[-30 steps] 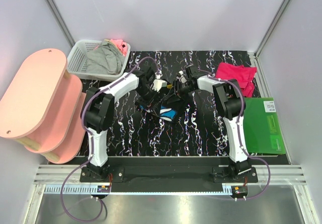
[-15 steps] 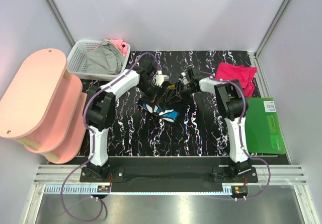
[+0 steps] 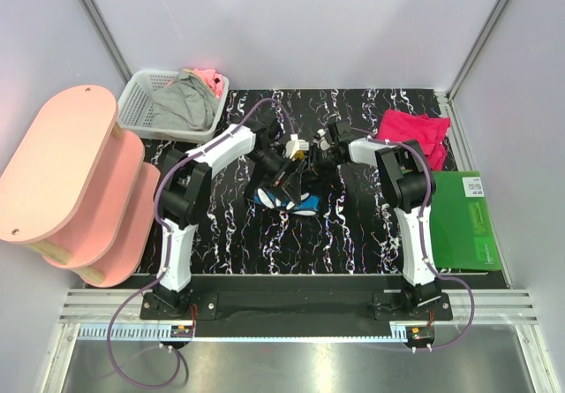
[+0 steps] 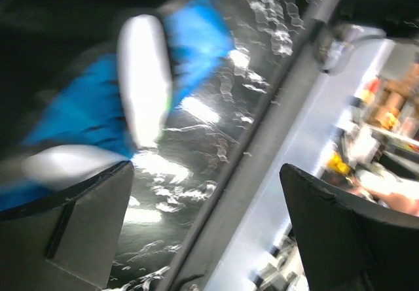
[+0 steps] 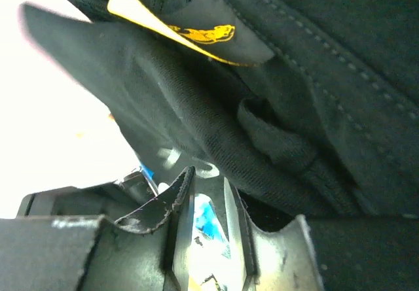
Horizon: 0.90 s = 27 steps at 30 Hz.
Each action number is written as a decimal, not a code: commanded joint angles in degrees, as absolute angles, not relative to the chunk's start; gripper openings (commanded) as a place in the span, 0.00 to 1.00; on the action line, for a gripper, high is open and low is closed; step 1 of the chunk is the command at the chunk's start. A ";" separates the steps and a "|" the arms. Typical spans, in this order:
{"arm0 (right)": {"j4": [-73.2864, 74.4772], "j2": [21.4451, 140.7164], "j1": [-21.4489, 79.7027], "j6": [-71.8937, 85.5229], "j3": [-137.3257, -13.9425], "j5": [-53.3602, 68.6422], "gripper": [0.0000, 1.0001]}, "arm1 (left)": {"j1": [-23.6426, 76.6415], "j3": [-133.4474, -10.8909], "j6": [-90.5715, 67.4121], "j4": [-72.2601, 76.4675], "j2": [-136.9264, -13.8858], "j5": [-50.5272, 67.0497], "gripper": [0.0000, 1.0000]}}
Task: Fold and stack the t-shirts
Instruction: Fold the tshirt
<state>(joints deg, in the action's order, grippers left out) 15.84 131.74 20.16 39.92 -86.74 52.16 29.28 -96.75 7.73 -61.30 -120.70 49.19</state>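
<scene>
The black t-shirt (image 3: 284, 190) with its blue-white daisy print lies crumpled at the table's middle. My left gripper (image 3: 288, 152) hangs over its near part. In the left wrist view the left gripper (image 4: 206, 232) is open and empty, with the blurred print (image 4: 98, 108) to its upper left. My right gripper (image 3: 316, 158) is at the shirt's far right edge. In the right wrist view its fingers (image 5: 182, 199) stand almost together, with black cloth (image 5: 275, 95) and a yellow label bunched at their tips. The crimson-pink t-shirt (image 3: 415, 133) lies crumpled at the far right.
A white lattice basket (image 3: 141, 102) with grey and pink cloth stands at the far left. A pink three-tier shelf (image 3: 66, 177) stands along the left side. A flat green board (image 3: 463, 221) lies at the right edge.
My left gripper has moved right, towards the right gripper. The black t-shirt has dropped and shifted nearer and to the right. The right gripper has barely moved.
</scene>
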 commanded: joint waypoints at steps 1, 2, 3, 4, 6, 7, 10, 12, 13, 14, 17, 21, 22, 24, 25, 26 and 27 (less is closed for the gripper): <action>18.19 133.86 22.06 39.90 -84.46 44.82 0.33 | 30.85 -106.24 17.47 -75.61 -120.40 60.21 0.99; 18.19 133.86 22.15 39.90 -84.38 44.82 0.33 | 30.76 -110.44 21.75 -78.37 -120.85 60.38 0.99; 18.19 133.86 22.15 39.90 -84.38 44.82 0.33 | 30.59 -111.96 23.36 -80.83 -120.59 59.95 0.99; 18.19 133.77 22.24 39.82 -84.37 44.91 0.32 | 30.41 -113.02 24.60 -83.56 -120.15 59.94 0.99; 18.19 133.86 22.32 39.81 -84.37 44.91 0.32 | 30.06 -111.37 24.45 -81.24 -117.61 59.68 0.99; 18.19 133.94 22.41 40.08 -84.46 44.83 0.32 | 30.15 -109.53 22.43 -78.51 -116.64 59.42 0.99; 18.19 133.95 22.59 40.08 -84.81 44.56 0.32 | 30.41 -100.31 15.57 -69.97 -114.96 59.41 0.99; 18.19 133.42 22.76 40.34 -84.55 44.39 0.31 | 31.11 -99.15 14.68 -69.78 -117.41 60.29 0.99; 18.11 133.24 22.85 40.52 -84.46 44.21 0.31 | 31.29 -98.62 14.59 -69.79 -118.29 60.38 0.99; 18.19 133.16 22.94 40.52 -84.29 44.12 0.31 | 31.46 -97.57 13.89 -69.35 -119.69 60.21 0.99; 18.02 132.63 23.20 40.61 -84.02 44.03 0.31 | 31.03 -95.80 12.31 -66.36 -121.98 59.06 0.99; 18.02 131.66 23.90 40.78 -83.58 44.03 0.30 | 29.53 -95.27 11.69 -64.86 -125.85 58.63 0.99; 18.02 131.40 23.99 40.69 -83.41 43.95 0.30 | 29.01 -95.10 11.86 -64.86 -127.25 58.19 0.99; 17.93 130.17 24.26 40.87 -82.62 43.60 0.29 | 26.46 -94.40 12.74 -64.78 -128.32 57.57 0.99; 17.93 129.73 24.61 40.87 -81.83 43.33 0.29 | 25.41 -93.61 13.09 -64.78 -129.10 57.05 0.99; 17.76 128.51 24.70 40.96 -81.30 43.16 0.29 | 23.14 -93.26 13.70 -64.78 -129.46 55.82 0.99; 17.67 128.06 25.05 41.39 -80.69 42.98 0.28 | 21.98 -92.99 14.32 -65.12 -129.81 55.11 0.99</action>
